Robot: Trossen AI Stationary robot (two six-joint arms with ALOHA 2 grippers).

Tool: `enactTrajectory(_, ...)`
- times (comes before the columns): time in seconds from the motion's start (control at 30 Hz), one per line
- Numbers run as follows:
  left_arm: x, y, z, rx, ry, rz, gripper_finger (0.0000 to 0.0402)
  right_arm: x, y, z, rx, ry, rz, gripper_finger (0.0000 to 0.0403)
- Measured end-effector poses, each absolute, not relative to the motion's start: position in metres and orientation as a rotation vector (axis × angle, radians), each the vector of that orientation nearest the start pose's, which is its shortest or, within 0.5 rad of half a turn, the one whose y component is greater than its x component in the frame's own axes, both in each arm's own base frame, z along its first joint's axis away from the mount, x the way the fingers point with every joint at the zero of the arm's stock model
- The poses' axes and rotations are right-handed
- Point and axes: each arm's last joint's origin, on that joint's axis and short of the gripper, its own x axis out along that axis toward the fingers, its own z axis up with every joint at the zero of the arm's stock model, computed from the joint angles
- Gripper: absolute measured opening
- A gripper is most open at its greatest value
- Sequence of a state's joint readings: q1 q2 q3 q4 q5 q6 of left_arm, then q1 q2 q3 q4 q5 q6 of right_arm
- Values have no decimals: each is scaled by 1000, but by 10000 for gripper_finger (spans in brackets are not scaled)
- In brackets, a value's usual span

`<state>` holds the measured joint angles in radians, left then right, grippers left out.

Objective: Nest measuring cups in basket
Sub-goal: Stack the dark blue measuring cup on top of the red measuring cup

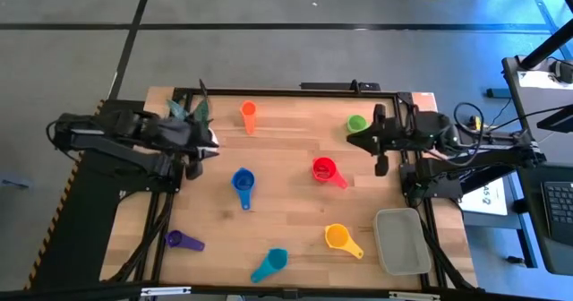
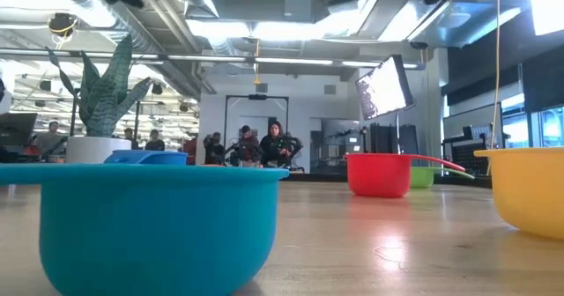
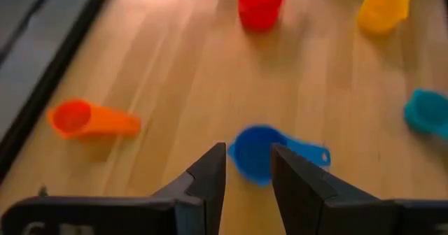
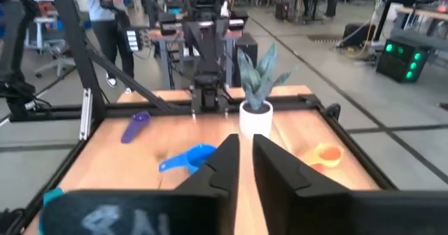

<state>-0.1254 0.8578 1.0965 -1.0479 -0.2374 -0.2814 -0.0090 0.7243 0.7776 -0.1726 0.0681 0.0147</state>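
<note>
Wooden tabletop on dark frame, open workshop with people beyond. Seven cups scattered, all upright: orange cup handle toward table's near edge; blue cup likewise; red cup, yellow cup handles toward near right; purple cup, teal cup, green cup. Basket at near right corner. Left gripper by plant pot, fingers parted, holding nothing. Right gripper near green cup, narrow gap between fingers, empty.

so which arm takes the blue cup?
Left, probably. The left gripper is empty, slightly parted and pointed at the blue measuring cup. The right gripper sits beside the green measuring cup, farther off.
</note>
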Motion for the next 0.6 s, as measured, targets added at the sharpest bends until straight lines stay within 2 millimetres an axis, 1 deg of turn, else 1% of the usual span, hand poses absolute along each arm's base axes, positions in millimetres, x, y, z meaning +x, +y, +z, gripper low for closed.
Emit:
enactTrajectory(0.1, 153, -21, 350, -137, 908, 230, 106, 163, -3, 338, -1, 135, -77, 76)
enactTrajectory(0.23, 171, -36, 344, -152, 1051, 282, 106, 161, -4, 339, -10, 128, -83, 99)
enactTrajectory(0.4, 196, -57, 320, -121, 1194, 307, 106, 157, -4, 338, -11, 146, -84, 116)
enactTrajectory(0.6, 225, -84, 293, 2, 1250, 243, 106, 156, -3, 332, -10, 205, -74, 123)
